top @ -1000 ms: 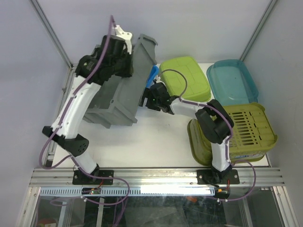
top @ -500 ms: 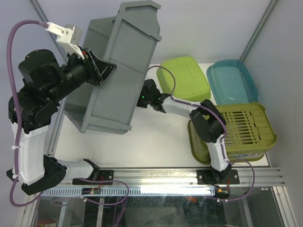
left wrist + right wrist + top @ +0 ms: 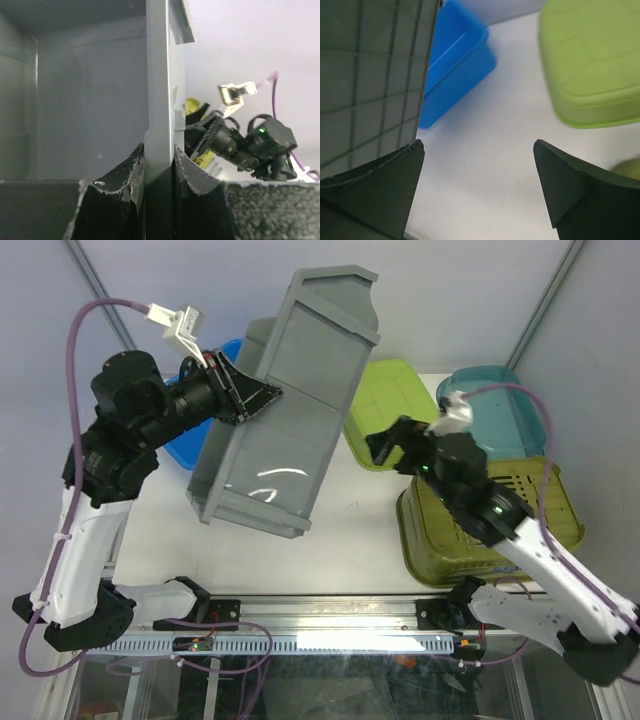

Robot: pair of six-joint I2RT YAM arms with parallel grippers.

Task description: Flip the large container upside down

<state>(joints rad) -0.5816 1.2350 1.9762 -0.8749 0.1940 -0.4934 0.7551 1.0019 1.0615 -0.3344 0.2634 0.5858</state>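
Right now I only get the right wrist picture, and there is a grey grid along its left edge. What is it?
Observer: The underside of the crate. The top view shows the whole crate tipped up on a steep slant.
Operator: What keeps it tipped like that?
Observer: The left gripper. In the left wrist view, one wall of the crate is pinched between its fingers.
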